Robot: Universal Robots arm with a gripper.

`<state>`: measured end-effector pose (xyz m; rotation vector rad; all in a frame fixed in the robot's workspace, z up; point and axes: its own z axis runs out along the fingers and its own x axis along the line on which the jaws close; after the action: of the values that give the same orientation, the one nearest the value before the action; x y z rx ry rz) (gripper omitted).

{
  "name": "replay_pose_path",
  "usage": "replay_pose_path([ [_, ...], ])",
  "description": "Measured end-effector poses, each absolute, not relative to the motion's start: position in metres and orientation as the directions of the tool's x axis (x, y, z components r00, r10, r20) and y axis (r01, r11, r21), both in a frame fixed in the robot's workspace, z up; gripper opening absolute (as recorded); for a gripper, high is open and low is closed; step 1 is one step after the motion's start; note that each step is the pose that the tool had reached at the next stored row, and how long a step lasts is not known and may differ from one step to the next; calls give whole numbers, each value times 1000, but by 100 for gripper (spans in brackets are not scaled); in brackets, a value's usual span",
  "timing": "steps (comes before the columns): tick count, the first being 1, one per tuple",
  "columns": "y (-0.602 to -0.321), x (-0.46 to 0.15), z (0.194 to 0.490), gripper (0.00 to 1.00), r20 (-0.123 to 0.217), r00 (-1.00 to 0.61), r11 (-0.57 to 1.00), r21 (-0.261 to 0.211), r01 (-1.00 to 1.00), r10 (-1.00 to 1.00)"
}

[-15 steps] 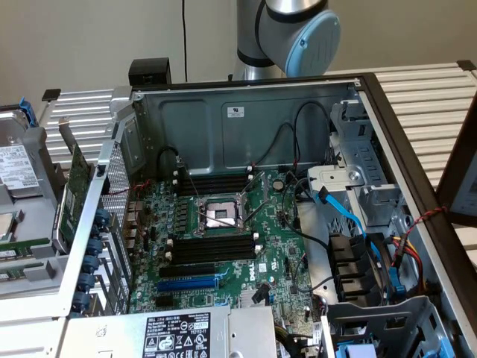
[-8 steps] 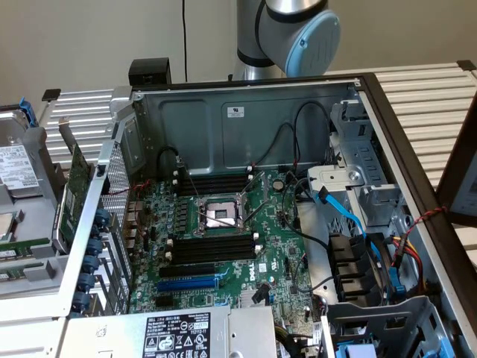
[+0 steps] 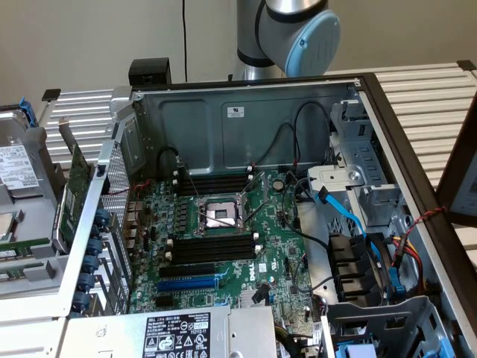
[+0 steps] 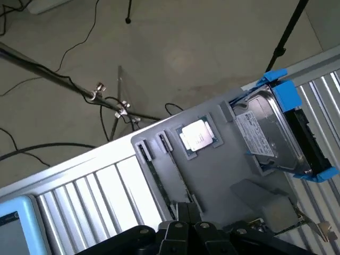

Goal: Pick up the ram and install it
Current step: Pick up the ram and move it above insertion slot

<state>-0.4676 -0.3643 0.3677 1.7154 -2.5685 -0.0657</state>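
Note:
Two thin green ram sticks stand on edge in slots of a grey tray (image 4: 223, 170), one ram (image 4: 155, 180) beside the other (image 4: 178, 170). My gripper (image 4: 184, 208) hangs over the near end of these slots. Its black fingers are shut together, with nothing visibly between them. In the exterior view the ram (image 3: 26, 245) lies at the far left, outside the open computer case. Inside the case, the motherboard (image 3: 246, 261) shows black memory slots (image 3: 212, 247) below the CPU socket (image 3: 218, 215), with more above it.
On the tray, a loose CPU chip (image 4: 196, 135) and a hard drive (image 4: 271, 133) in a blue bracket sit beside the ram. A green expansion card (image 3: 71, 195) stands outside the case's left wall. Blue and black cables (image 3: 350, 216) cross the case's right side. The arm's joint (image 3: 298, 33) rises behind the case.

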Motion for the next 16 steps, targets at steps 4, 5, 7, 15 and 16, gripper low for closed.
replay_pose_path([
  [4,-364,-468,367,10,20,-313,314,65,-947,-949],
  [5,-364,-468,367,10,20,-296,297,65,-953,-955],
  [7,-364,-468,367,10,21,-261,262,66,-963,-965],
  [15,-364,-468,367,10,50,-139,142,62,-988,-989],
  [16,-364,-468,366,10,56,-124,128,62,-990,-991],
])
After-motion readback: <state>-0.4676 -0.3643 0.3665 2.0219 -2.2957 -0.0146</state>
